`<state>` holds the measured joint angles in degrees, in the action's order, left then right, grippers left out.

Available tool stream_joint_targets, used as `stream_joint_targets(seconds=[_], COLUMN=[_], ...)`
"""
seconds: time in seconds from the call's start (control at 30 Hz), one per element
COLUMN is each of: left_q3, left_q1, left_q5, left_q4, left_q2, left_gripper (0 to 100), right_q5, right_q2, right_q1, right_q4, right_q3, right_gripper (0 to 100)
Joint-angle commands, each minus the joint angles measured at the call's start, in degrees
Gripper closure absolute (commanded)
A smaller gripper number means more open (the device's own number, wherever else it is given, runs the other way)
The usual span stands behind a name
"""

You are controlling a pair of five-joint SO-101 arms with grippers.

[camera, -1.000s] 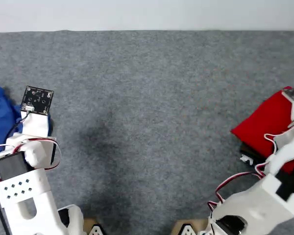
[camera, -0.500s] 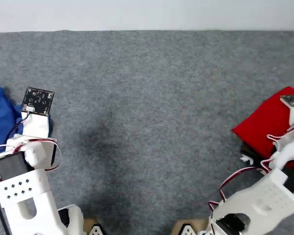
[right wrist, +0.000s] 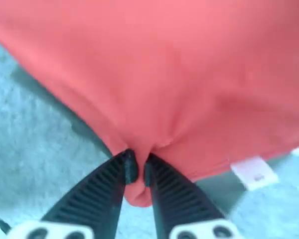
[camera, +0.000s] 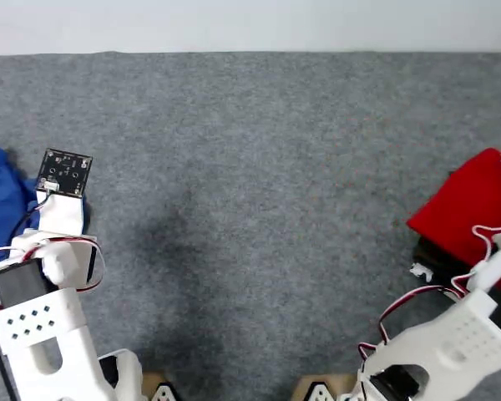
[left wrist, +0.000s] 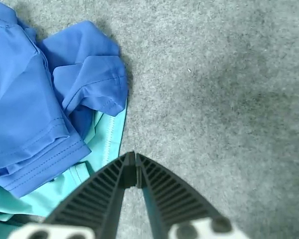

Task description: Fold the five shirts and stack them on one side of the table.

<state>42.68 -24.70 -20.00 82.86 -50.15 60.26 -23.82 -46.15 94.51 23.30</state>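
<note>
Grey felt-like cloth covers the table [camera: 259,167], seen from above with a pale wall behind. At the right gripper [right wrist: 137,172] the jaws are clamped on a pinched fold at the edge of the red shirt [right wrist: 164,74], and the cloth is drawn taut away from them. Compared with the earlier frames, the red shirt [camera: 476,205] has been shifted toward the right edge of the table. The right arm [camera: 451,342] has been withdrawn with it, so that less of the garment lies within the overhead view. A dark layer [camera: 436,256], probably another garment, is exposed under its near corner, with a white tag [camera: 419,271] just beside it. This displacement is judged to be the folded red shirt being dragged onto a stack at the right side; release is not yet made.

At the left gripper [left wrist: 135,167] the jaws are closed together with nothing held between them. They are poised over bare table just beside the teal shirt [left wrist: 105,142], on which the crumpled blue shirt [left wrist: 35,99] lies. The left arm [camera: 42,284] is unchanged across the frames, and both shirts at the left edge remain unfolded.
</note>
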Motion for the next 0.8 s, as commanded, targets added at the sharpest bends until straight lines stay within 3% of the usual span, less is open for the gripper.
stream_joint_targets(seconds=[0.0, 0.23, 0.43, 0.5, 0.67, 0.77], left_q3=[-1.89, -1.89, -1.89, -1.89, -1.89, -1.89], left_q1=[0.18, 0.18, 0.18, 0.18, 0.18, 0.18], left_q5=[-0.62, -0.62, -0.62, -0.62, -0.62, -0.62], left_q4=[0.09, 0.09, 0.09, 0.09, 0.09, 0.09], left_q2=[-1.14, -1.14, -1.14, -1.14, -1.14, -1.14], left_gripper=[99, 99, 99, 99, 99, 99], right_q5=[4.66, 14.07, 15.03, 15.03, 13.54, 7.74], right_q2=[0.22, -0.31, -0.4, 0.04, 2.33, 4.62], right_q1=[-1.36, -3.21, -4.18, -4.18, -4.18, -3.3], right_q4=[4.7, 5.58, 5.49, 5.49, 6.37, 7.96], right_q3=[9.14, 12.57, 12.48, 12.48, 12.84, 12.84], right_gripper=[98.9, 98.9, 98.3, 93.6, 69.2, 64.8])
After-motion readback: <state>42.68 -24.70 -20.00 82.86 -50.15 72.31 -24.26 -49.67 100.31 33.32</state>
